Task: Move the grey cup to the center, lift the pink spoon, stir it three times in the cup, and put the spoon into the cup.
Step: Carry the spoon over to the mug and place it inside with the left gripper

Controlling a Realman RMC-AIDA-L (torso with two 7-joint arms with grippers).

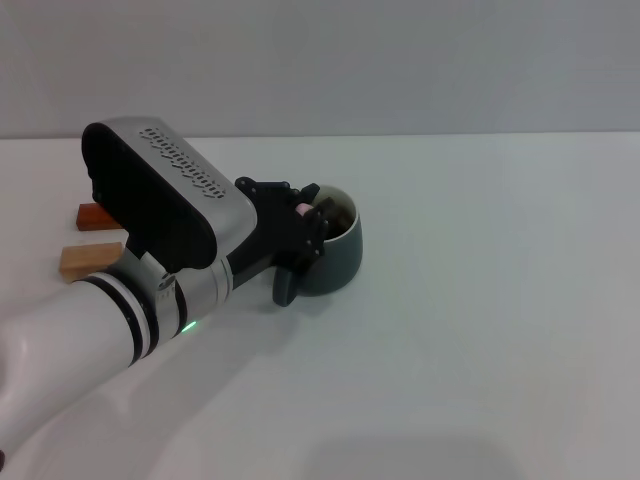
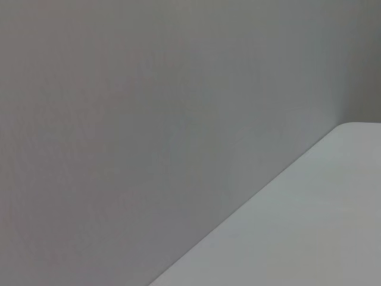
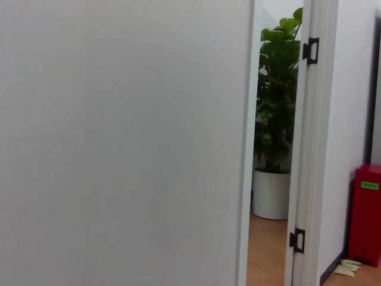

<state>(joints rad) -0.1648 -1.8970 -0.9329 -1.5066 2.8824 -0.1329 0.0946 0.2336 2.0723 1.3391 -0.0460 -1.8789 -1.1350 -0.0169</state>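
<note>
The left gripper (image 1: 303, 228) reaches over the grey cup (image 1: 338, 262) mid-worktop (image 1: 480, 320), hiding the near rim. The pink spoon's (image 1: 301, 209) tip peeks out, jaws clenched on it above the cup's mouth. Behind, left, two blocks, tan wood (image 1: 90, 258) and red-brown (image 1: 95, 215), partly hidden.

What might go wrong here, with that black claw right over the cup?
1. The left end effector sits over the rim of the grey cup, a bit of the pink spoon showing at its fingers. A sideways push could tip or slide the cup.
2. The spoon looks thin and is mostly hidden; it might slip and land on the table rather than inside.
3. The arm passes close above the tan wooden block and red-brown block and could knock them.
</note>
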